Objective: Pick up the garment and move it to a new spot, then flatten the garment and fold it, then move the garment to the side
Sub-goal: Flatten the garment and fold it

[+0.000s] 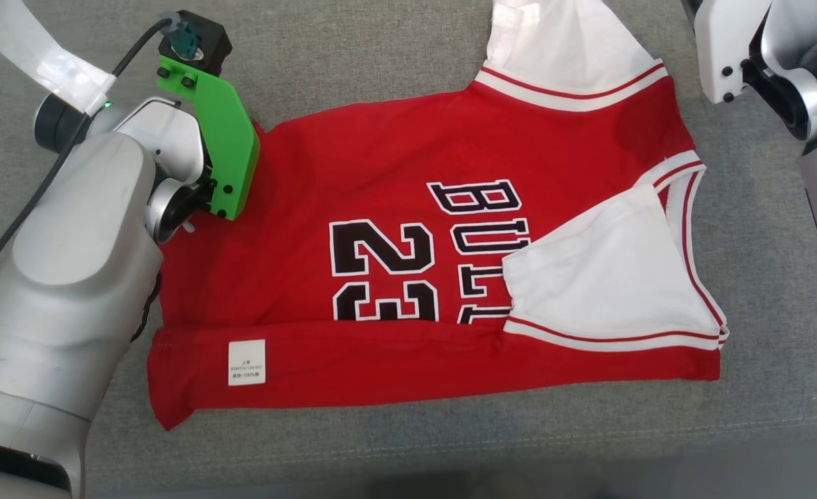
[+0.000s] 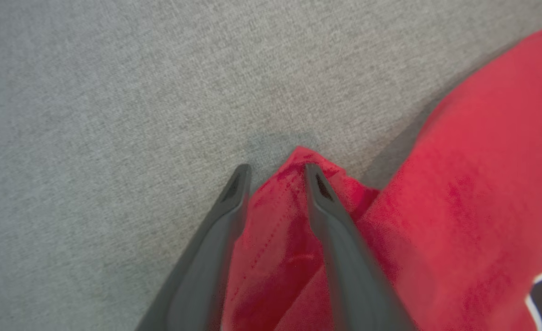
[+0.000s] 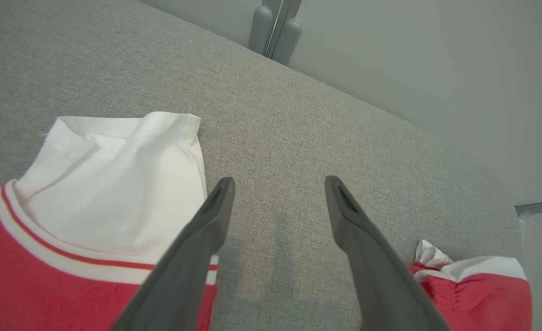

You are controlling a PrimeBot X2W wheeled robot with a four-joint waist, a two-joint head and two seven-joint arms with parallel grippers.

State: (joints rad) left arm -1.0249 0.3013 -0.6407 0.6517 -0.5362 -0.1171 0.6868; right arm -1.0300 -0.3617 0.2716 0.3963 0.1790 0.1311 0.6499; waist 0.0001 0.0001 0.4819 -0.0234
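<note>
On the grey woven fabric surface [image 1: 353,48], the red basketball jersey with white sleeves [image 1: 380,166] lies spread out, its near edge folded over. The left end effector [image 2: 275,172] straddles a bunched red corner; whether it clamps I cannot tell. The right end effector [image 3: 280,184] gapes wide above bare cloth.

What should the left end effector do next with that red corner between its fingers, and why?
Probably close the left end effector fully on the jersey corner: the cloth lies between the fingers, which stand apart, so nothing is pinched yet for a fold.
</note>
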